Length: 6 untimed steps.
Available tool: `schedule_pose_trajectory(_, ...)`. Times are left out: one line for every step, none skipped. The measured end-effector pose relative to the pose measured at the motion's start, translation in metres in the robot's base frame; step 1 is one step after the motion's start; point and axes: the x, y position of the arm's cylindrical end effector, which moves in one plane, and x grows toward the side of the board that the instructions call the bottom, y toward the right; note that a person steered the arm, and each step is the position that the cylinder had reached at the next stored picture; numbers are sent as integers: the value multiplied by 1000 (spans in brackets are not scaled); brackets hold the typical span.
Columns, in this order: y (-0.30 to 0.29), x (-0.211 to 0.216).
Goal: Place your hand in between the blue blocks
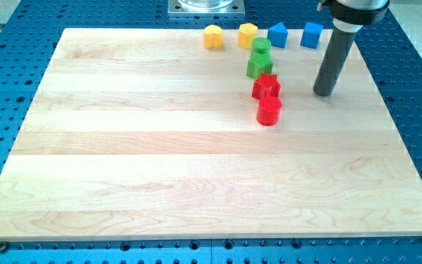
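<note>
1. The wooden bench (160, 147) is carrying all the blocks along the view's top.
2. My tip (324, 93) is resting below the two blue blocks, right of the red ones; there are no jaws, only a rod.
3. The blue triangular block (278, 34) and blue cube (312, 34) are sitting near each other, probably light, rigid and easily nudged, so entering the gap needs care.

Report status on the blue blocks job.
My tip down on board, below and right of both blue blocks. Blue blocks side by side at top edge, gap between them open. Nothing in the way.
</note>
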Motion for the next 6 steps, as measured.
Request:
schedule_pose_trajectory(0, 0)
schedule_pose_trajectory(1, -2)
schedule_pose_trajectory(14, -11)
schedule_pose_trajectory(69, -39)
schedule_pose_trajectory(97, -80)
schedule_pose_trajectory(118, -131)
